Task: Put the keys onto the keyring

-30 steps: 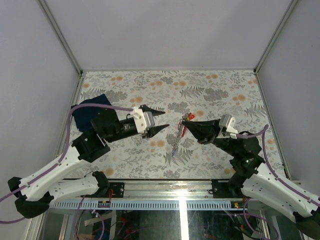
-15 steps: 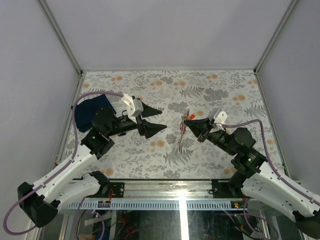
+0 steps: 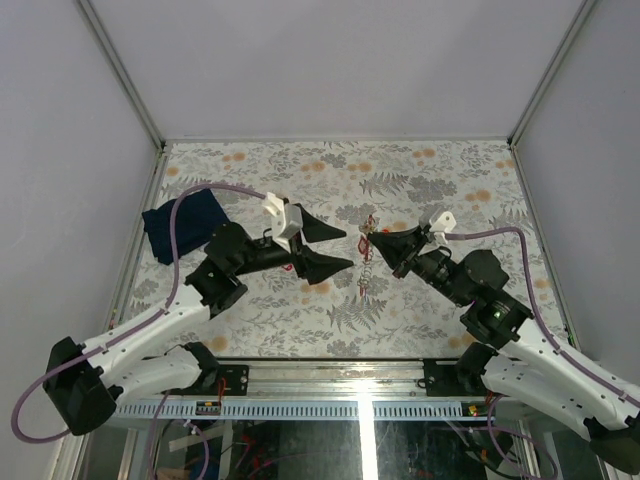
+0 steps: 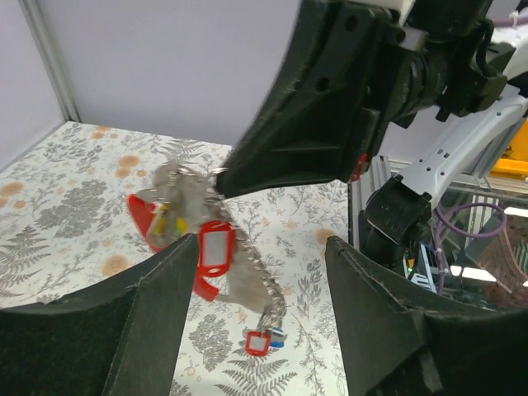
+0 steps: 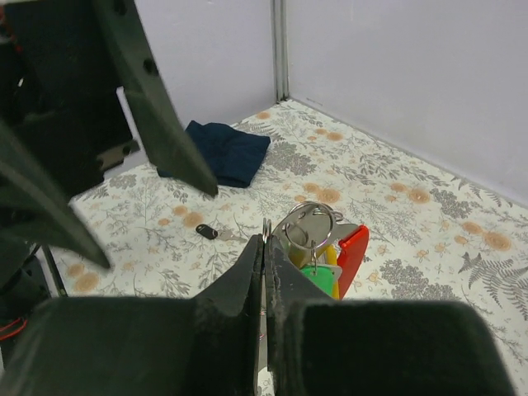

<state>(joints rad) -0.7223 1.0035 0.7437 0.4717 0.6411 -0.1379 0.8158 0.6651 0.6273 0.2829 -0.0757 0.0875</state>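
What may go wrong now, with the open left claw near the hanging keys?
The right claw pinches the keyring only at its tips; a push from the left claw might knock it loose.
The two claws stand close and might collide.
A dark-tagged key lies apart on the table and may be forgotten.

Hanging key bunch (image 3: 364, 266) mid-table — dark cloth (image 3: 185, 225) far left
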